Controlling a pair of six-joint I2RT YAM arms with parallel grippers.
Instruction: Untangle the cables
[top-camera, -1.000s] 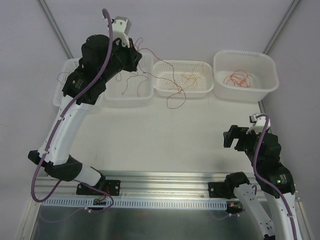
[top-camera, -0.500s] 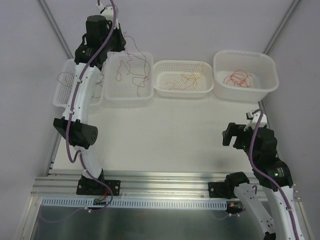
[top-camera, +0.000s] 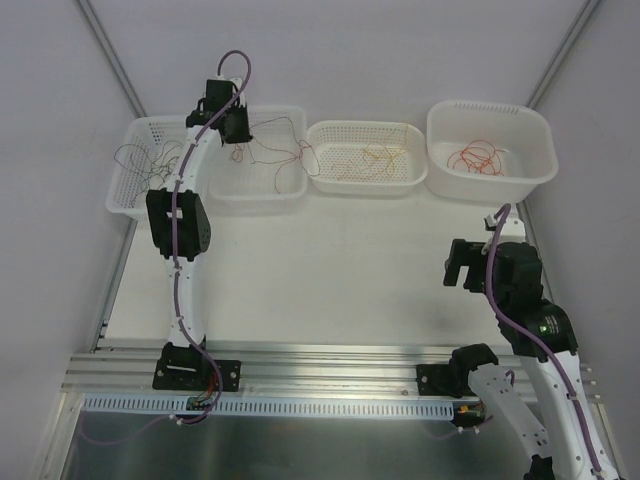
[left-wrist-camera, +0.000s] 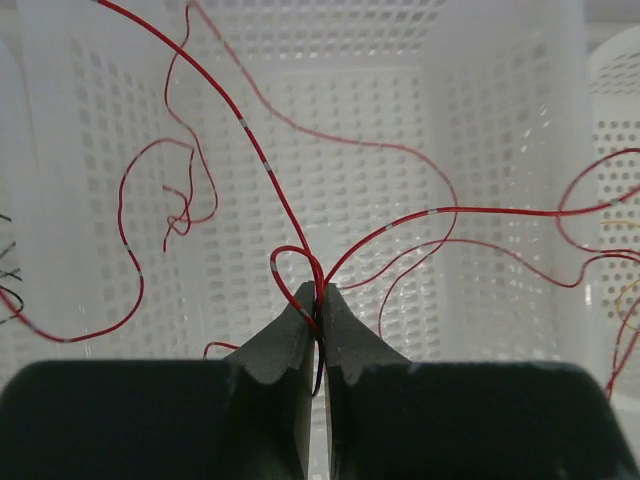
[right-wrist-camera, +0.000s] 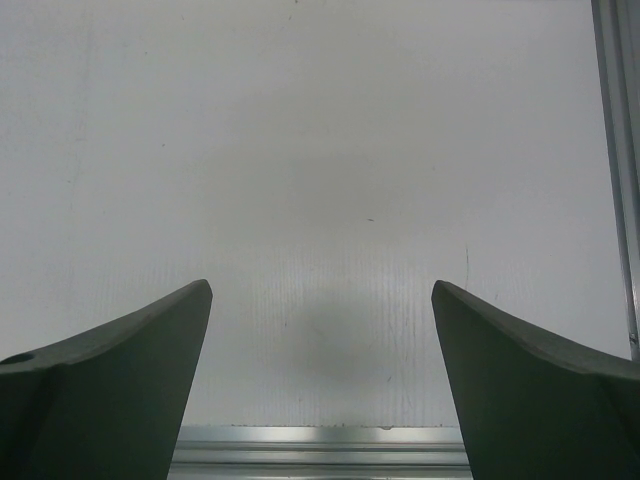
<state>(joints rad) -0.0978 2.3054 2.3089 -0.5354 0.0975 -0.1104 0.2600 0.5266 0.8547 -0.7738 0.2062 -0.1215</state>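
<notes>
My left gripper (top-camera: 238, 135) reaches over the second white basket (top-camera: 262, 190) from the left. It is shut on a dark red cable (top-camera: 285, 152), which loops in the basket and trails over its right rim. In the left wrist view the gripper (left-wrist-camera: 320, 296) pinches the red cable (left-wrist-camera: 250, 135) at its tips, in front of the basket wall (left-wrist-camera: 340, 110). A dark grey cable (top-camera: 135, 155) lies in the far-left basket. An orange-yellow cable (top-camera: 380, 155) lies in the third basket. A bright red cable (top-camera: 475, 155) lies in the right tub. My right gripper (top-camera: 462, 263) is open and empty; it also shows in the right wrist view (right-wrist-camera: 320, 290).
The four white containers stand in a row along the back of the table: far-left basket (top-camera: 120, 195), second basket, third basket (top-camera: 365, 180) and deep tub (top-camera: 490, 185). A metal rail (top-camera: 330, 360) runs along the near edge. The right gripper hovers above bare table (right-wrist-camera: 320, 150).
My left arm has swung down from high up and stretched out over the second basket. The dark red cable came down with the arm and now hangs into that basket. The right arm barely moved.
</notes>
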